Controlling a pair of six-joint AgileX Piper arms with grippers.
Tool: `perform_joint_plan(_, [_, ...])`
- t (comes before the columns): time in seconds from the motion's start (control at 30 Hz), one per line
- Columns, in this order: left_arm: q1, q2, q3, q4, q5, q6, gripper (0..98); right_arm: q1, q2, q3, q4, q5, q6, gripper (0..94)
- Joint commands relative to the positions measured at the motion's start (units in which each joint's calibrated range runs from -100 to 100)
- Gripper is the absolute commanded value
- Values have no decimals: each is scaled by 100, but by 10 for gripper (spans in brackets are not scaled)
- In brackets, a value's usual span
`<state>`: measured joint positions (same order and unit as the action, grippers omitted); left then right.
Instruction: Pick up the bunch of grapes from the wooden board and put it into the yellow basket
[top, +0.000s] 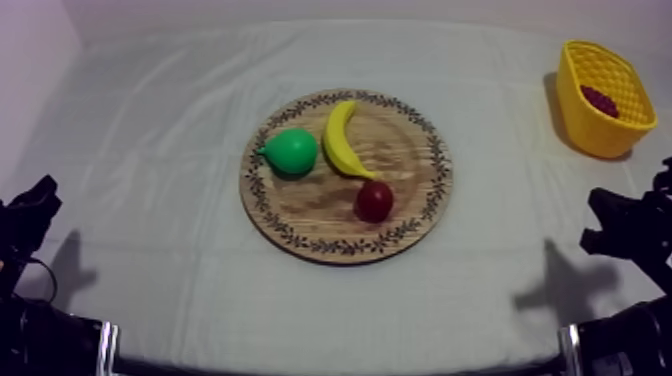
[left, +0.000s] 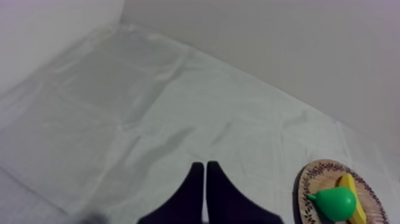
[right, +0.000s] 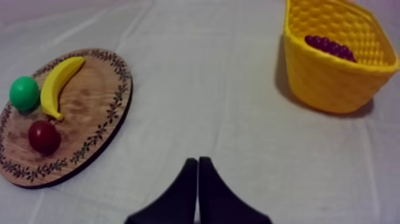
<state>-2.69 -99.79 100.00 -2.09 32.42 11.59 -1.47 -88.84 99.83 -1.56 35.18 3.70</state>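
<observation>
The bunch of grapes, dark purple, lies inside the yellow basket at the table's far right. The round wooden board sits mid-table with a green pear, a banana and a small red fruit on it. My left gripper is above the table at the left, fingers together as a wedge, holding nothing. My right gripper is above the table at the right, shut on nothing, between board and basket.
Grey-white cloth covers the table, with open cloth between the board and the basket and to the board's left. The board's rim shows off to one side beyond my left fingers. A pale wall runs along the table's far edge.
</observation>
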Motion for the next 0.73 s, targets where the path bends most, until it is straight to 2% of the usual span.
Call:
perform_joint_plan(0.0, [-3,5,0,1,-1,0,1,12,-89,-6,4,-63,662,5])
perform_joint_plan(0.17, [-3,5,0,1,-1,0,1,79,-312,-5,10,-81,955,5])
perform_joint_plan(0.7, [-3,5,0,1,-1,1,1,294,-681,-5,12,37,952,4])
